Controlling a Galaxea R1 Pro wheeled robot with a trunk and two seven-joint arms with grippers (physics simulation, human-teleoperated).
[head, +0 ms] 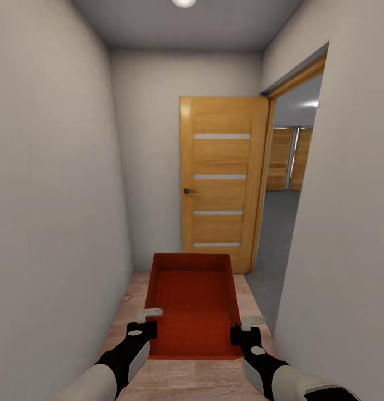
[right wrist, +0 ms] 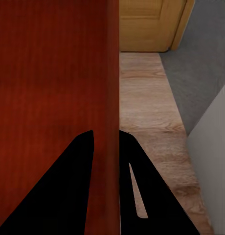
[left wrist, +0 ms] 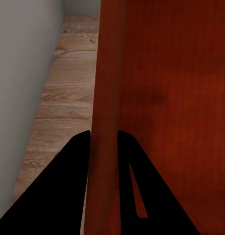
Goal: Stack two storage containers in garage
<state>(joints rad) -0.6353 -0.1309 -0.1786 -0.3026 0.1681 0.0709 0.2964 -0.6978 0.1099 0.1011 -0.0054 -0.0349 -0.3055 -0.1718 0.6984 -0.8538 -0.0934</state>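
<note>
While it hangs above the light wood plank hallway floor (head: 180, 384), the open red-orange rectangular storage container (head: 193, 303) is held at both side walls: the left gripper (head: 149, 321) pinches its left wall and the right gripper (head: 244, 328) its right wall. Ahead stands an open wooden door (head: 222, 178) beside grey concrete flooring (head: 272, 245).

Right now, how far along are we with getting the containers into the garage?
Done: one storage container is picked up, with the left pincer and the right pincer each clamped over a side wall.
In hand: it is being carried down the wood-floored hallway toward the open wooden door, where grey concrete shows beyond the doorway.
Left: setting this one down there, then stacking the second box.
</note>
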